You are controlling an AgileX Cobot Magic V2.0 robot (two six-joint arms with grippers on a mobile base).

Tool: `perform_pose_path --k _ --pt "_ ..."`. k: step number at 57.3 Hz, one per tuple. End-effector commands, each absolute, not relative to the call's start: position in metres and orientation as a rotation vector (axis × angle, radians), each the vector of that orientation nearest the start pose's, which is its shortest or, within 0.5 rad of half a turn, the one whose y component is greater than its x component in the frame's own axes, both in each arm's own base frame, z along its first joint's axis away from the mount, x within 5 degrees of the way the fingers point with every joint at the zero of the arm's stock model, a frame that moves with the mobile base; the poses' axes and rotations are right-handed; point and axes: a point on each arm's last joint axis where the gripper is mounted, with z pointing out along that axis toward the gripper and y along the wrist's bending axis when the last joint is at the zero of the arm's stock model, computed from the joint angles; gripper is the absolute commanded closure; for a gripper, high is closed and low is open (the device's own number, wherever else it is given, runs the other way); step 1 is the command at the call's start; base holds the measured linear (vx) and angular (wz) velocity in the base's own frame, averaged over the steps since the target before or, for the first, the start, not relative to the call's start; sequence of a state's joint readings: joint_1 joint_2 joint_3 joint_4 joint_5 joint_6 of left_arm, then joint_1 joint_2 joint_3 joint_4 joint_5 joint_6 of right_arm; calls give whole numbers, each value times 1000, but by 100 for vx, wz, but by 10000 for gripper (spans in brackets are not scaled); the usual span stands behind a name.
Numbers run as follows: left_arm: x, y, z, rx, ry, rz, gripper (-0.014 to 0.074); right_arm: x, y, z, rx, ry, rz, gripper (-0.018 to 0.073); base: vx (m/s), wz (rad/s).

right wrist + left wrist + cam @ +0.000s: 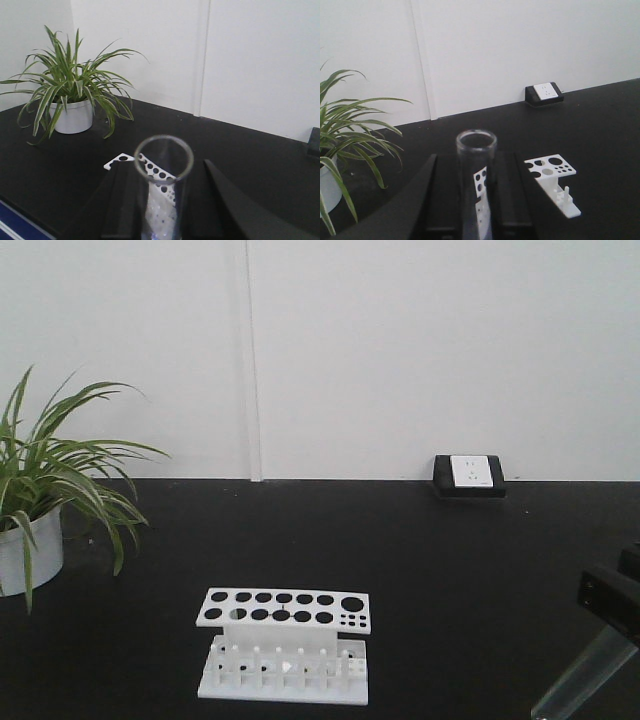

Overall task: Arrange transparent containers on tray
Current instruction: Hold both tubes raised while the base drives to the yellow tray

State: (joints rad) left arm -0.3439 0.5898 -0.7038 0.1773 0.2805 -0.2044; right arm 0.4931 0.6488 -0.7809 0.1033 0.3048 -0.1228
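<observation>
Rack (115, 162) and potted plant (70, 100) beyond tube (163, 192)

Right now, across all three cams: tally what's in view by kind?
test tube: 2
rack: 1
potted plant: 1
wall socket: 1
total: 5
</observation>
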Motion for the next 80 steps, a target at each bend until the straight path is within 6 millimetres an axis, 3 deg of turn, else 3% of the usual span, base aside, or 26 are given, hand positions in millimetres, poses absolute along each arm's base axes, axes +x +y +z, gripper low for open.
perform_pose_path --k 1,80 --pt "111 -37 396 210 1523 -280 486 111 61 410 -413 1494 380 502 -28 10" --pt "111 -37 396 210 1523 -280 486 111 61 410 -413 1494 380 502 -36 7"
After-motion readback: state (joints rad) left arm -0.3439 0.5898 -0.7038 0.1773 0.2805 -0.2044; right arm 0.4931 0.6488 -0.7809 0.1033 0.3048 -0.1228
